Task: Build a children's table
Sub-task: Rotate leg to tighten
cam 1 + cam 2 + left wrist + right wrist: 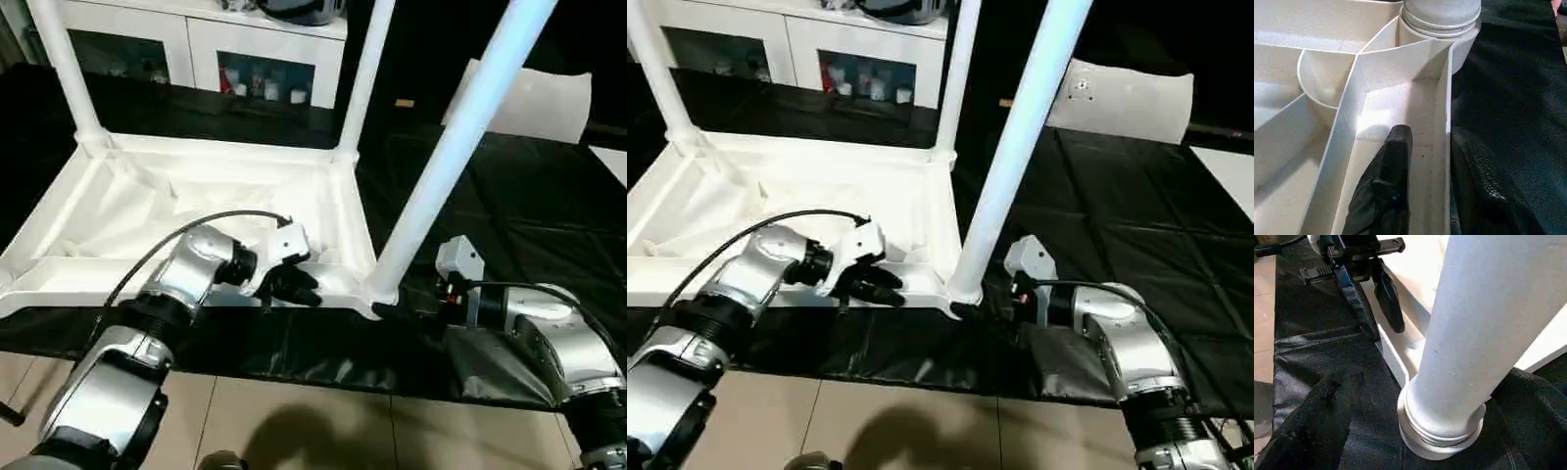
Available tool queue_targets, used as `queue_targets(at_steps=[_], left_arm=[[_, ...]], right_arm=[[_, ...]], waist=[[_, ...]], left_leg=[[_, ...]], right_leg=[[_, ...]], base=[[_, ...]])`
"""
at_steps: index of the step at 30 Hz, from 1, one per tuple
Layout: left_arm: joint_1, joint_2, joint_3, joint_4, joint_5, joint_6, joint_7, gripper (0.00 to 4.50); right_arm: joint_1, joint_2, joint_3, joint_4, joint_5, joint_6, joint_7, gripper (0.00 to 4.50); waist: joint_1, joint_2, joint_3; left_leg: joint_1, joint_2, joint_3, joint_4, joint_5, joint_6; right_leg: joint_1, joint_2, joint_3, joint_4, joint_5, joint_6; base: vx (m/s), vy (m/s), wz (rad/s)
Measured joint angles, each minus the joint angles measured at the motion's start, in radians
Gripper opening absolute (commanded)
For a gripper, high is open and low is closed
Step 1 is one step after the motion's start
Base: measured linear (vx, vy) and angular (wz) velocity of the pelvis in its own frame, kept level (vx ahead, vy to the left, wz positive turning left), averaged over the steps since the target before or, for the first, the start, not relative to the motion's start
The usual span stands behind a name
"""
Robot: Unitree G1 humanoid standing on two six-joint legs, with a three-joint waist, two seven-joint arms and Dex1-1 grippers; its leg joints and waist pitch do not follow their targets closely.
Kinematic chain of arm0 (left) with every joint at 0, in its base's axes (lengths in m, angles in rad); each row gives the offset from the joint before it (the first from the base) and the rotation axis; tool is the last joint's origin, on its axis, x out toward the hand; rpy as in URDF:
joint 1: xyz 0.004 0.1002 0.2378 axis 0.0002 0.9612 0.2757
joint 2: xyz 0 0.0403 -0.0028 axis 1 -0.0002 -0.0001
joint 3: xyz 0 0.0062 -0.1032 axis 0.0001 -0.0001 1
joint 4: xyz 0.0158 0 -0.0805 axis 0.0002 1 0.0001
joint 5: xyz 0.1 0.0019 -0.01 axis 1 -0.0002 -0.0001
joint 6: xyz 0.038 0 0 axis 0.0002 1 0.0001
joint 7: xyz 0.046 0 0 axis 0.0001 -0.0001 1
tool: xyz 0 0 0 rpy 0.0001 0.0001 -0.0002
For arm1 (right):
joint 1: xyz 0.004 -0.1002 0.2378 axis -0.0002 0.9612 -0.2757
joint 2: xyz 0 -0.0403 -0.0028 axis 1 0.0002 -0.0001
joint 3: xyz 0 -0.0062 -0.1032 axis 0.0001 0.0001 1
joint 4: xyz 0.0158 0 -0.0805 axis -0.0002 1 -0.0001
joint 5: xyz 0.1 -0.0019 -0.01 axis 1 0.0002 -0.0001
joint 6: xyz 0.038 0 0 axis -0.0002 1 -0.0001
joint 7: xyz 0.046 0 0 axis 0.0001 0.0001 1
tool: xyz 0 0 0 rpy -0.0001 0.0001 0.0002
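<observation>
White plastic tabletop [196,196] lies ribs-up on the black mat [509,206], so the corner sockets face up for the legs. Two far legs [61,59] already stand in theirs. The near-right leg [460,137] is leaning in its socket [1442,431] — probably not fully seated yet. My left gripper [1425,181] is about to clench over the tabletop's near rim, one finger [1391,161] inside the wall and one outside, to stop it sliding. My right gripper [1425,450] sits at that leg's base — grasping it, I think, fingers either side.
</observation>
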Motion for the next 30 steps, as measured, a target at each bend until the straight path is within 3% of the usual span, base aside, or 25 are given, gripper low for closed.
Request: queue_targets(at_steps=[9,19,30], left_arm=[[0.0,-0.003,-0.011,-0.022,0.005,0.034,0.004,0.53],[0.001,0.019,-0.046,-0.063,0.021,0.022,-0.024,0.03],[0.045,0.122,-0.039,-0.067,-0.022,-0.176,-0.174,0.03]], right_arm=[[-0.001,0.0,0.001,0.003,-0.008,-0.011,-0.001,4.5],[-0.002,0.0,0.006,0.003,-0.018,-0.028,0.0,4.5],[0.023,-0.016,0.012,-0.005,0.008,-0.025,0.07,4.5]], waist=[[-0.001,0.0,0.0],[-0.005,0.0,0.0],[-0.014,0.0,0.0]], left_leg=[[0.0,0.0,0.0,-0.001,0.0,0.0],[0.0,0.001,0.0,-0.003,0.0,0.0],[0.0,0.003,0.001,-0.009,0.0,0.0]], right_leg=[[0.0,0.0,0.0,-0.001,0.0,0.001],[0.0,0.001,0.0,-0.002,0.0,0.001],[-0.002,0.003,-0.002,-0.004,-0.001,0.002]], base=[[0.0,0.0,0.0],[0.0,0.0,0.0],[0.0,0.0,0.0]])
